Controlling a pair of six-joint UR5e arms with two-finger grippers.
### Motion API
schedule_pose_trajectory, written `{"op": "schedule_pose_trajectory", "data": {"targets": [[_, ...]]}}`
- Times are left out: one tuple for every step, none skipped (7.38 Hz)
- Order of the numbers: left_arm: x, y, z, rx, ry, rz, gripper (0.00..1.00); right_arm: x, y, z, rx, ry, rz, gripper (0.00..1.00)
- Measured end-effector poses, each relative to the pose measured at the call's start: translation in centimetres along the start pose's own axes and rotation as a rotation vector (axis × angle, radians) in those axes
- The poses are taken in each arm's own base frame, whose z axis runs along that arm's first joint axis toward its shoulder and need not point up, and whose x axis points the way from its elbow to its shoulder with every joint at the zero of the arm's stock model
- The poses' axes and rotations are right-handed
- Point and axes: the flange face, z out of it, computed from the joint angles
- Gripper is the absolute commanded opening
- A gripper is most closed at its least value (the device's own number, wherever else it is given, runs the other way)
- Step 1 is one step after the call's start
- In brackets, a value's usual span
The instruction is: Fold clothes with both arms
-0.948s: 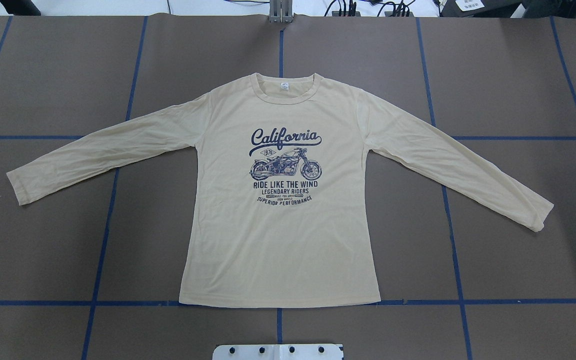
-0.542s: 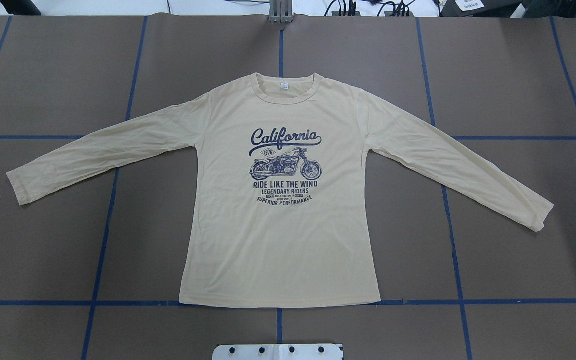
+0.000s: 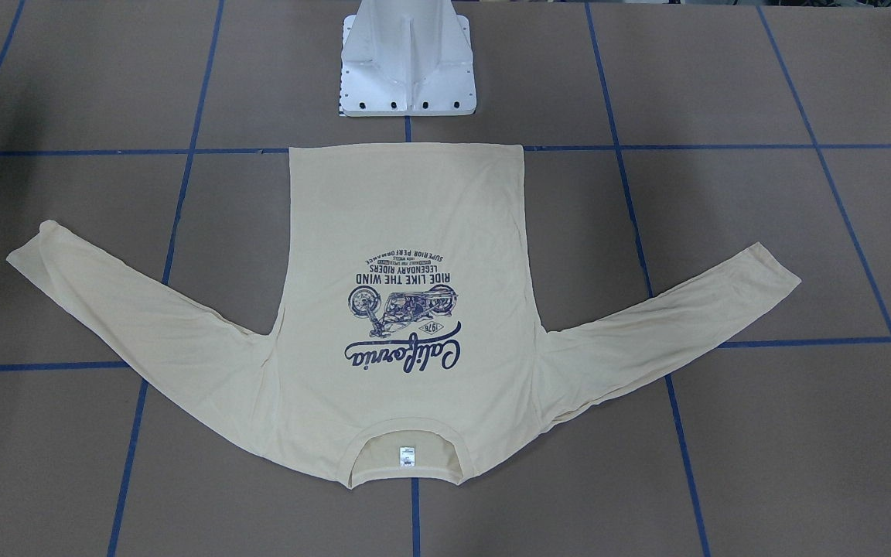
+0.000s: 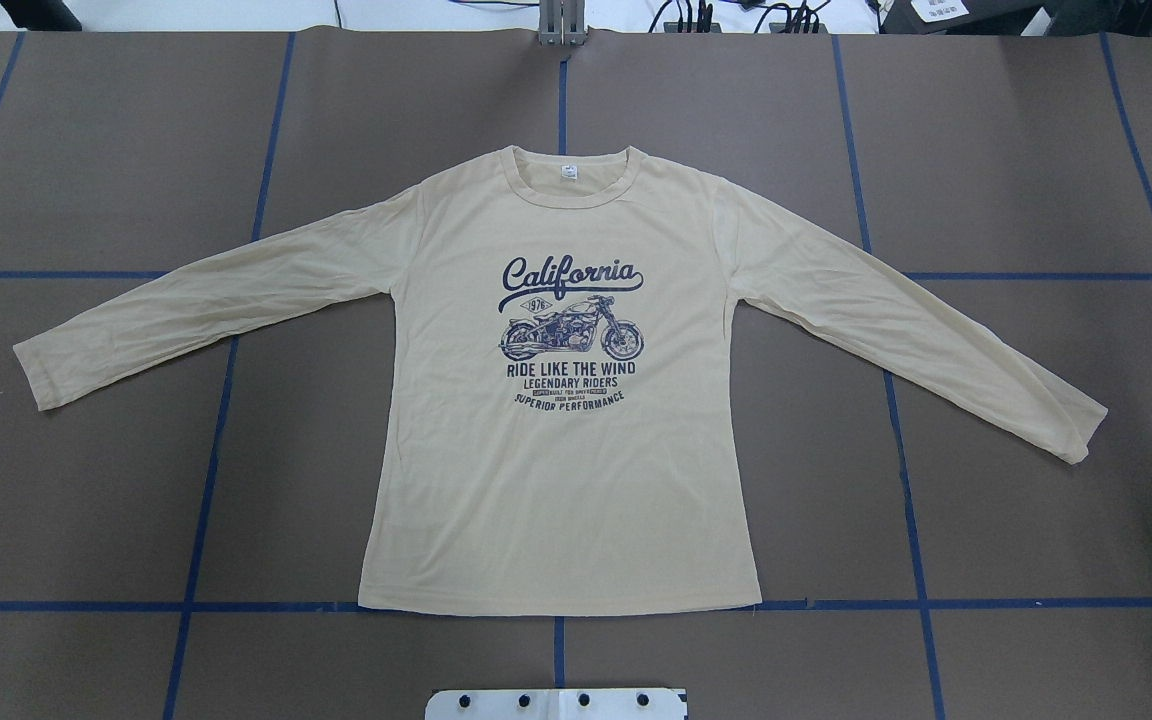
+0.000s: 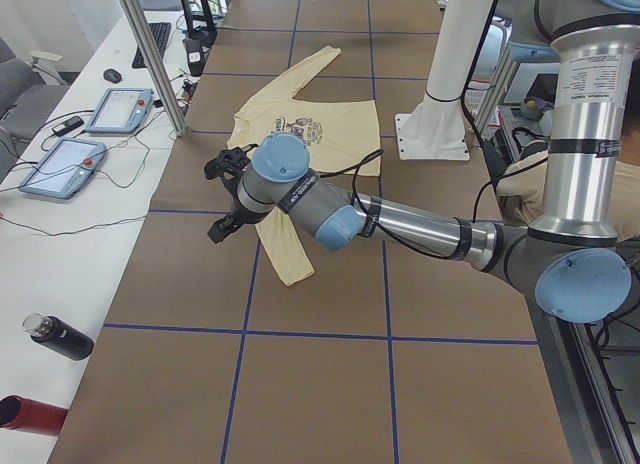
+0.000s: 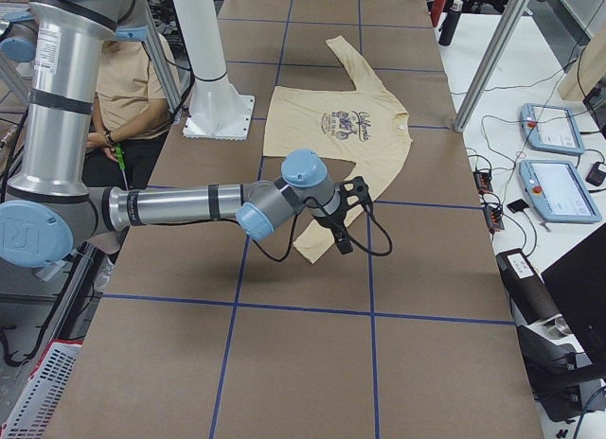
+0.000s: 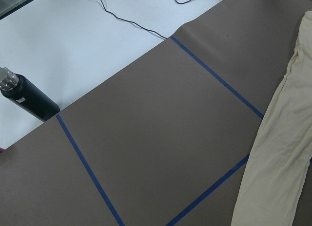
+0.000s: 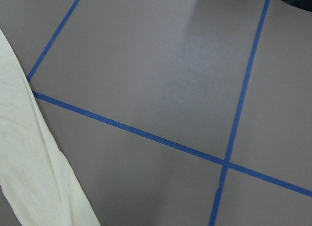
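The overhead camera looked forward and down from behind the robot, taking in the whole T-shirt [image 4: 556, 480] on the surface [image 4: 1036, 150]. The front-facing one stood opposite, looking steeply down on the same shirt (its print read upside down there), with the white pedestal [image 3: 407, 70] at the top. Each end camera looked along the surface, the left arm [image 5: 400, 219] near and large in one, the right arm [image 6: 180, 207] in the other. Both wrist cameras sat well above the surface, each catching only a strip of shirt.
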Motion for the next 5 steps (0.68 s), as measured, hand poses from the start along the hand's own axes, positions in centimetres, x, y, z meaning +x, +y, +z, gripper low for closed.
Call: {"op": "schedule_pose_trajectory", "data": {"targets": [[0.1, 0.0, 0.1, 0.001, 0.002, 0.004, 1.0, -2.7, 0.6, 2.4, 0.012, 0.008, 0.06, 0.99], [0.1, 0.0, 0.2, 0.0, 0.003, 0.006, 1.0, -4.8, 1.6, 5.0, 0.018, 0.024, 0.107, 0.98], [0.2, 0.0, 0.2, -0.001, 0.004, 0.007, 1.0, -5.7, 2.8, 7.4, 0.024, 0.026, 0.136, 0.95], [0.2, 0.0, 0.3, -0.002, 0.006, 0.007, 1.0, -5.5, 4.2, 9.4, 0.042, 0.005, 0.148, 0.85], [0.2, 0.0, 0.3, -0.003, 0.007, 0.006, 1.0, -4.5, 5.8, 10.9, 0.055, -0.019, 0.156, 0.76]]}}
